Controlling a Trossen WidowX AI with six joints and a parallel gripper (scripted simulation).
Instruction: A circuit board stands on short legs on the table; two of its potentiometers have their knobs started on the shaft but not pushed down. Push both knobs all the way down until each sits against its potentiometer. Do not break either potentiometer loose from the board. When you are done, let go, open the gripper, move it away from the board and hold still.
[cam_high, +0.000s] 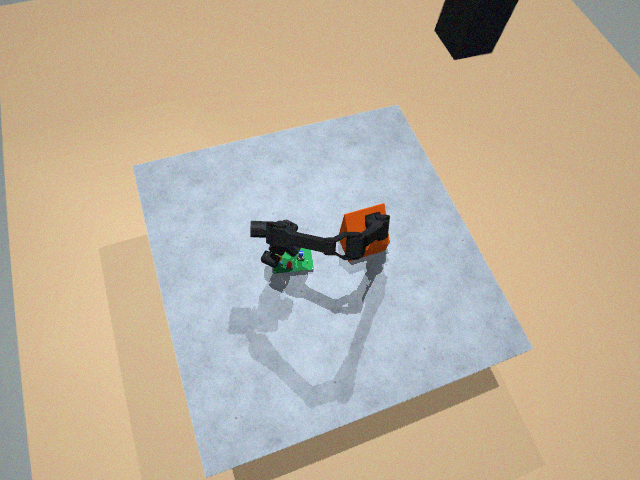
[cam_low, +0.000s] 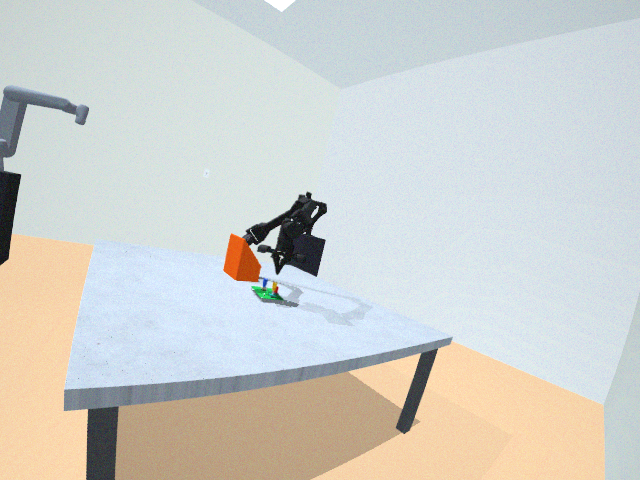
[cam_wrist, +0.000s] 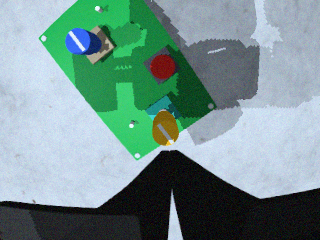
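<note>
The green circuit board (cam_high: 306, 265) (cam_low: 264, 294) (cam_wrist: 103, 85) stands on the table. A blue knob (cam_high: 300, 254) (cam_low: 264, 282) (cam_wrist: 78, 41) stands raised over a beige potentiometer (cam_wrist: 106, 46). A yellow knob (cam_low: 275, 285) (cam_wrist: 165, 129) stands raised over a teal potentiometer (cam_wrist: 158, 106), with a gap showing between them. A red knob (cam_high: 289, 265) (cam_low: 276, 290) (cam_wrist: 163, 66) sits low on a dark base. My gripper (cam_low: 278, 272) (cam_wrist: 170, 158) is shut and empty, its tips a little above the yellow knob and beside it in the wrist view. In the top view the arm hides the fingertips.
An orange block (cam_high: 361, 222) (cam_low: 241, 260) stands under the arm's base, near the board. White pins (cam_wrist: 97, 8) (cam_wrist: 131, 125) stick up from the board. A dark panel (cam_low: 310, 253) shows behind the arm. A grey robot arm (cam_low: 46, 98) is at the far left of the exterior view.
</note>
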